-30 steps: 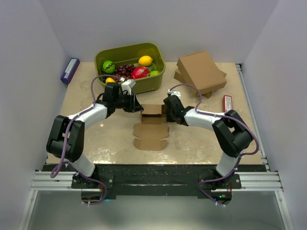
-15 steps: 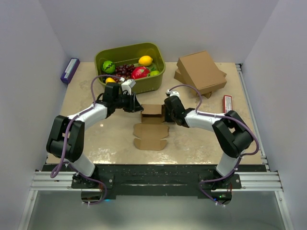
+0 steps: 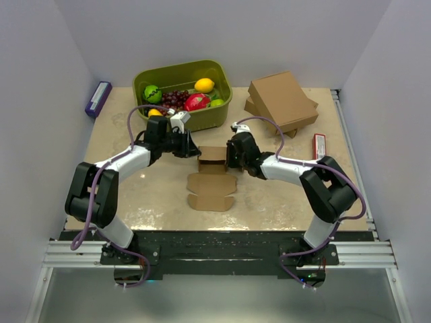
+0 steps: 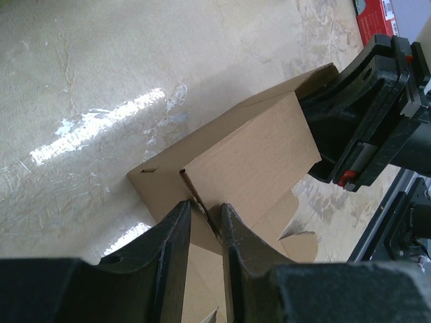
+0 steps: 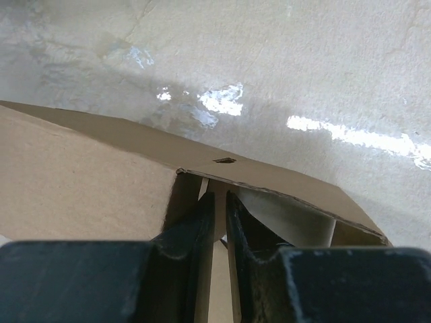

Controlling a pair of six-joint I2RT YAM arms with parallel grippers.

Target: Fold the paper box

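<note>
A brown paper box [image 3: 213, 171] lies part-folded at the table's middle, its back half raised and its front flap [image 3: 211, 195] flat. My left gripper [image 3: 194, 152] is shut on the box's left side wall; in the left wrist view the cardboard edge [image 4: 199, 202] sits between the closed fingers [image 4: 174, 249]. My right gripper [image 3: 231, 156] is shut at the box's right side wall; in the right wrist view the closed fingers push into the box's open side with nothing between them. The right gripper also shows in the left wrist view [image 4: 367, 108].
A green tub [image 3: 182, 94] of fruit stands behind the box. A stack of folded brown boxes [image 3: 281, 102] sits at the back right. A red packet [image 3: 319, 145] lies by the right edge, a blue box [image 3: 98, 98] by the left edge.
My right gripper has moved a little left and back, pressing the box's right wall inward. The left arm has not moved.
</note>
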